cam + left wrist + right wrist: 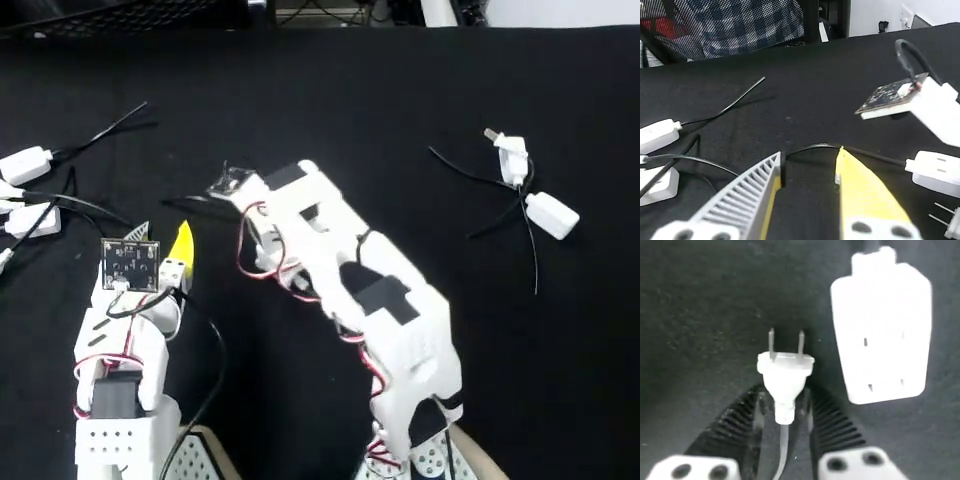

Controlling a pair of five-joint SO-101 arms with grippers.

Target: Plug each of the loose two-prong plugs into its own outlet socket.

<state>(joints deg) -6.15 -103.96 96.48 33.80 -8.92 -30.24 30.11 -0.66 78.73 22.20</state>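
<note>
The right gripper (785, 397) pinched a two-prong plug (785, 371) by its neck; its prongs pointed alongside the outlet socket (881, 330) just beside it, not into it.

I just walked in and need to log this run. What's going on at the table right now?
The right gripper is closed on a white two-prong plug at its narrow end, with the prongs pointing away from the gripper. A white outlet socket lies beside the plug, not yet joined to it. The left gripper sits open over a black cable. A second plug and second socket lie unplugged off to the side.
</note>
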